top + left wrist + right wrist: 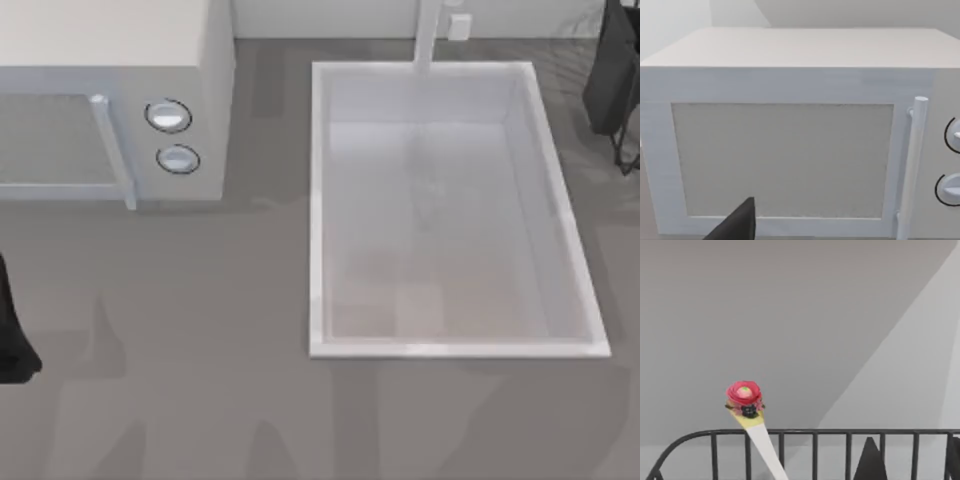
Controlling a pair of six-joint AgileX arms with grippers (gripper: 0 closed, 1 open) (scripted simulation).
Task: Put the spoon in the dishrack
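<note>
In the right wrist view the spoon (760, 437) stands tilted, its red-pink end up and its cream handle crossing the top rail of the dishrack (815, 431), a row of thin dark wires. My right gripper (912, 462) is open beside the spoon, with one fingertip (870, 460) apart from the handle and nothing between the fingers. In the top view the right gripper (615, 80) hangs at the far right back corner of the table. My left arm (12, 340) is parked at the left edge, with one dark fingertip (740, 225) showing in front of the microwave.
A white microwave (110, 110) with a door handle and two knobs fills the back left. A large white sink basin (318, 200) sits right of the middle, its tap (428, 35) at the back. Bare grey counter lies in front.
</note>
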